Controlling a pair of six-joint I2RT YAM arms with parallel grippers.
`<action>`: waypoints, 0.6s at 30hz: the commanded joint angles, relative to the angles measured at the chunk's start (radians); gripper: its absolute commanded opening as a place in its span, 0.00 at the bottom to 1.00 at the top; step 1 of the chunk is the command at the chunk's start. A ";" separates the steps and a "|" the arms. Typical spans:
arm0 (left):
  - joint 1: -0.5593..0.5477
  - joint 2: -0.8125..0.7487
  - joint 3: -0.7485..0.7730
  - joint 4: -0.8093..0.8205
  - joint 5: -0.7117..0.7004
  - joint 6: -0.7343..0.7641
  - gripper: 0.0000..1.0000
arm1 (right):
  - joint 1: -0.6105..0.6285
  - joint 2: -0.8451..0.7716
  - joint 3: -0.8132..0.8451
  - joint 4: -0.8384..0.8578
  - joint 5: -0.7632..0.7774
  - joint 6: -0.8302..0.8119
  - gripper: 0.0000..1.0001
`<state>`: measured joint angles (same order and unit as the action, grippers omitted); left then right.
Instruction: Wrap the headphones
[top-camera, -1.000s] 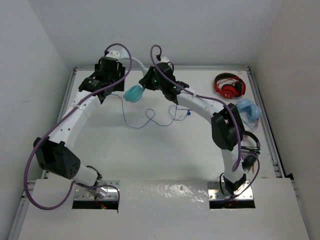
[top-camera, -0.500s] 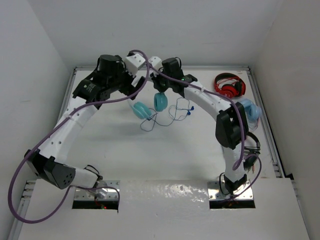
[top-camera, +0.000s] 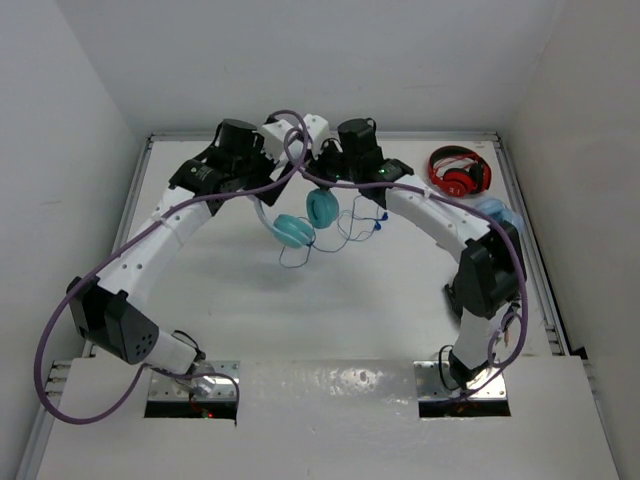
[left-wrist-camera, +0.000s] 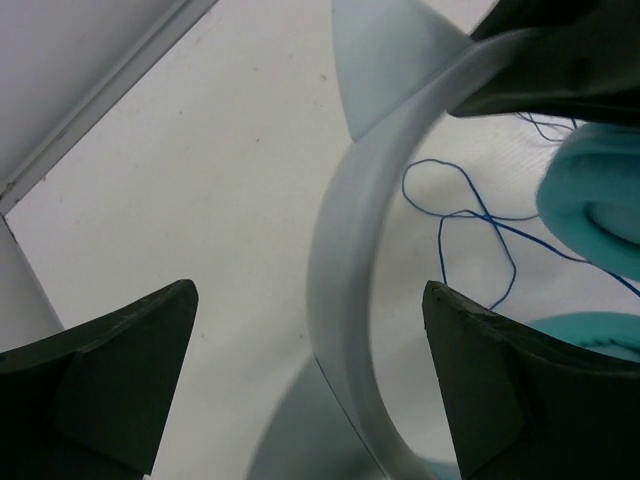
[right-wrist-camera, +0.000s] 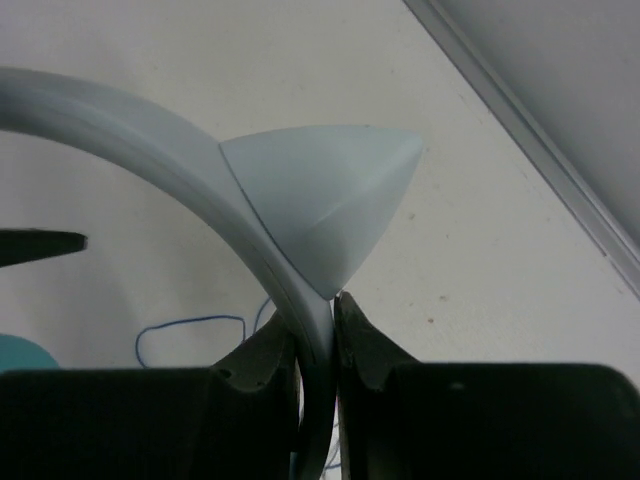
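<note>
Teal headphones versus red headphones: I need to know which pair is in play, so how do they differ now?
The teal headphones are held up, their pale headband pinched by the right gripper; the red headphones lie untouched on the table near its far right corner. The teal pair's thin blue cable trails loose; no cable shows on the red pair. Both are over-ear pairs.

Headband (left-wrist-camera: 335, 280) stands between left fingers (left-wrist-camera: 110, 370), seemingly clear.
</note>
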<state>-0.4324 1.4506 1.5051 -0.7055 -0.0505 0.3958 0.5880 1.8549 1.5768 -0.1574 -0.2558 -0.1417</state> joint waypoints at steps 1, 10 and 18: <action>-0.008 0.017 0.030 0.083 -0.081 -0.055 0.91 | 0.021 -0.103 -0.015 0.125 -0.122 -0.013 0.00; -0.006 0.053 0.052 0.000 0.015 -0.090 0.01 | 0.024 -0.134 -0.021 0.148 -0.168 0.010 0.00; -0.005 0.040 0.083 -0.068 -0.003 -0.248 0.00 | -0.059 -0.166 0.022 0.320 -0.103 0.223 0.83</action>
<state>-0.4385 1.5009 1.5410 -0.7609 -0.0486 0.2481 0.5785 1.7710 1.5349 -0.0143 -0.3332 -0.0326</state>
